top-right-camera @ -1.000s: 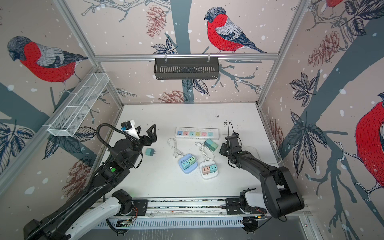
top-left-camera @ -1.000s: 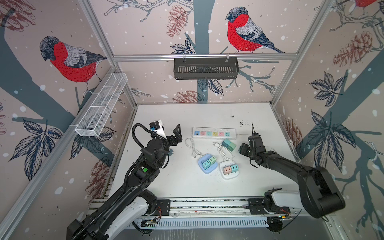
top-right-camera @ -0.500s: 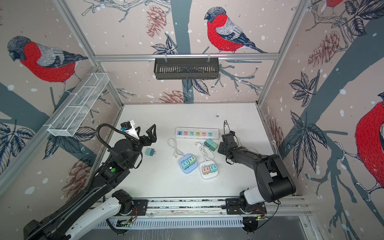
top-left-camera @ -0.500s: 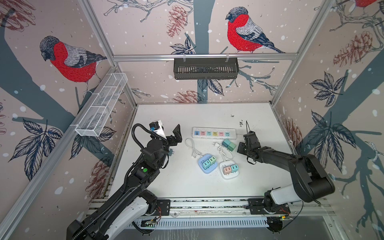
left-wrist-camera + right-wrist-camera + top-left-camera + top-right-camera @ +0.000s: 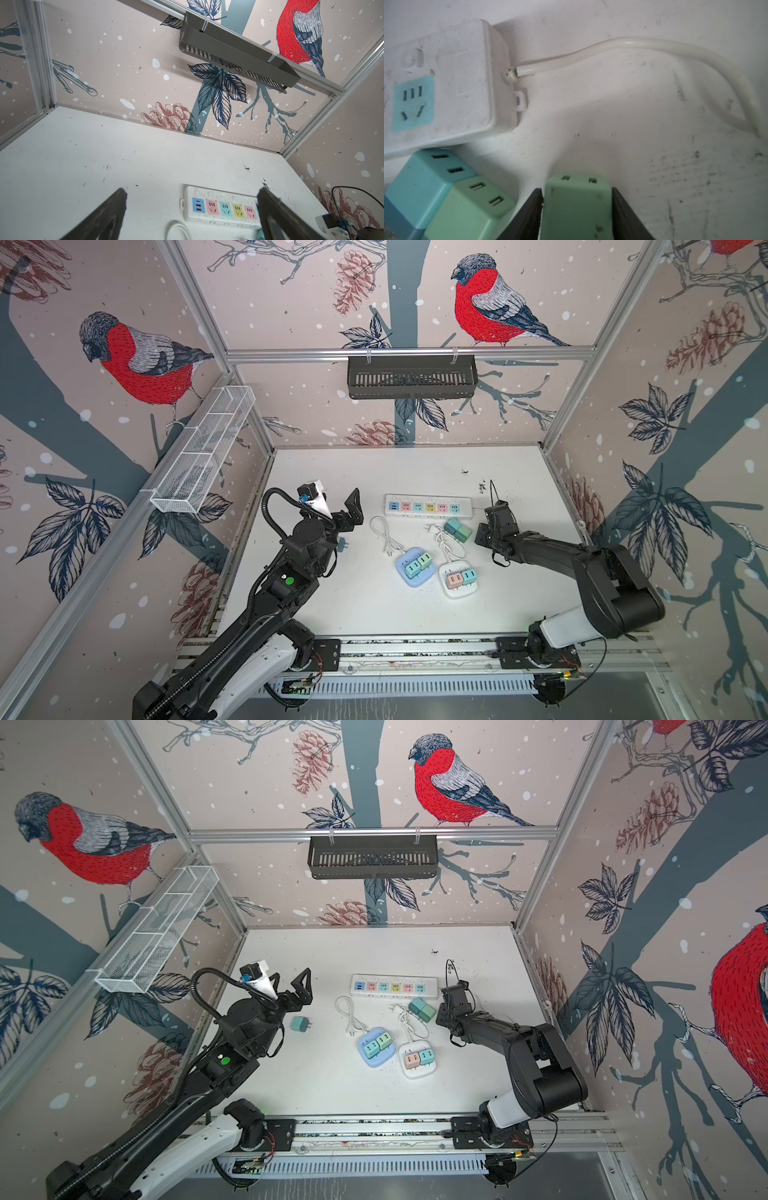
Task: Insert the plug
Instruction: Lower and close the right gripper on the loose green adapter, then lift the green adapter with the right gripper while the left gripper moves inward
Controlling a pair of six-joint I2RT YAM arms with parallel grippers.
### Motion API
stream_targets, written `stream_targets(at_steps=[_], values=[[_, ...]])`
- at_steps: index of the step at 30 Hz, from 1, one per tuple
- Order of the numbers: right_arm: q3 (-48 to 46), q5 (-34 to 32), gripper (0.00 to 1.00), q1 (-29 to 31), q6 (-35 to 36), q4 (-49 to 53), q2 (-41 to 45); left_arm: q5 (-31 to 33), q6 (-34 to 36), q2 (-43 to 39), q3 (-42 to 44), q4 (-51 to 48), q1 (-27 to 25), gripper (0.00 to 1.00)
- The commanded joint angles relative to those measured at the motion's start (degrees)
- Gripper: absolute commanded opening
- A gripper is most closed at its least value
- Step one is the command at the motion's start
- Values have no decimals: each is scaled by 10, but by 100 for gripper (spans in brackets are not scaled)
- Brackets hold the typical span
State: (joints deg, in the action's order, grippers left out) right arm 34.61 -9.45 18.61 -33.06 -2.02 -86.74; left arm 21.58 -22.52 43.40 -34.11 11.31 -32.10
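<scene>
The right pincer [image 5: 576, 190] clamps the green plug [image 5: 577, 209] on both sides, just short of the power strip [image 5: 452, 68]. The left pincer [image 5: 192, 191] stands wide open, holding nothing.

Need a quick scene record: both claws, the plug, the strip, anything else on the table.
right claw: closed on green plug, fingers against both its sides
left claw: open, empty, raised
power strip: flat on table, coloured sockets all empty
plug status: not inserted, near the strip's cable end
teal plug: loose on table by left arm
blue hub: two plugs in it
white hub: two plugs in it
</scene>
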Motion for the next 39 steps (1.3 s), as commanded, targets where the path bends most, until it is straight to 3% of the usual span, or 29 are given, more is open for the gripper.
stream_targets(at_steps=[1,4,7,11,14,19,22,25,27,30,33,35,39], values=[[4,7,53,3,-5,36,-10,7,0,-3,0,10,1,97],[5,4,51,6,-6,38,-12,6,-1,-5,1,9,1,97],[1,0,39,7,-6,36,-2,3,-2,-8,1,9,1,97],[-3,-5,31,6,-6,44,31,-10,-9,-6,-5,1,0,97],[10,0,29,7,-5,71,91,-21,-13,-2,-15,-12,1,97],[73,-31,15,36,0,86,230,-57,-15,-7,-19,-16,1,97],[66,-36,4,61,-4,21,292,-89,-8,-9,-16,-8,1,97],[25,-54,2,85,58,-80,335,-158,8,-7,-17,0,0,97],[-2,-96,1,90,52,-97,359,-204,15,-3,-16,10,0,97],[-59,-104,1,92,75,-137,409,-270,26,9,-19,30,0,96],[-154,-124,1,87,76,-240,469,-305,24,19,-26,35,0,93],[-210,-72,1,77,101,-322,507,-324,24,22,-28,37,-1,92],[-300,145,1,70,216,-473,558,-352,30,20,-30,40,-11,90]])
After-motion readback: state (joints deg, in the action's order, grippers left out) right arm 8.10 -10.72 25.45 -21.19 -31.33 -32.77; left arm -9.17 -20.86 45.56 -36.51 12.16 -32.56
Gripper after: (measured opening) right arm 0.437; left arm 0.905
